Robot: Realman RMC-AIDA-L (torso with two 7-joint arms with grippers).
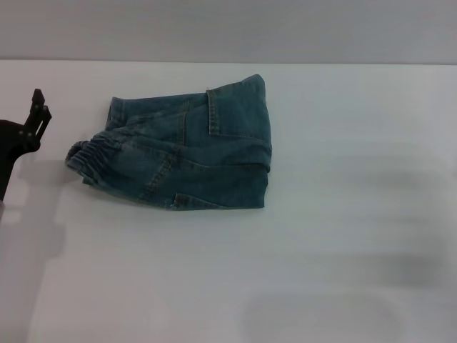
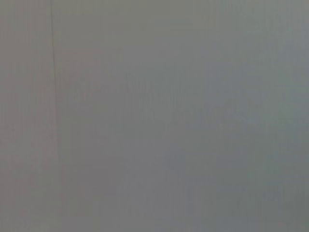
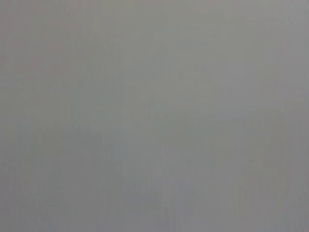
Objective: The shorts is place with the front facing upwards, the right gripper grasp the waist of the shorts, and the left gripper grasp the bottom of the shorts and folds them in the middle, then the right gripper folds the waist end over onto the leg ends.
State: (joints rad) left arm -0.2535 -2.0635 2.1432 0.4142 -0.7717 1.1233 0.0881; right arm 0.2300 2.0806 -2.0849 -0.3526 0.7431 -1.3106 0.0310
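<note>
The blue-green denim shorts (image 1: 193,153) lie folded into a compact bundle on the white table (image 1: 335,236), left of centre in the head view. The ruffled elastic waist (image 1: 87,153) sits at the bundle's left end on top of the lower layers, and the folded edge (image 1: 267,150) is at the right. A straight denim edge (image 1: 118,108) shows at the far left corner. My left gripper (image 1: 41,106) stands at the table's left edge, apart from the shorts, open and holding nothing. My right gripper is out of view. Both wrist views show only plain grey surface.
A grey wall (image 1: 228,28) runs behind the table's far edge. Bare white tabletop stretches to the right of and in front of the shorts.
</note>
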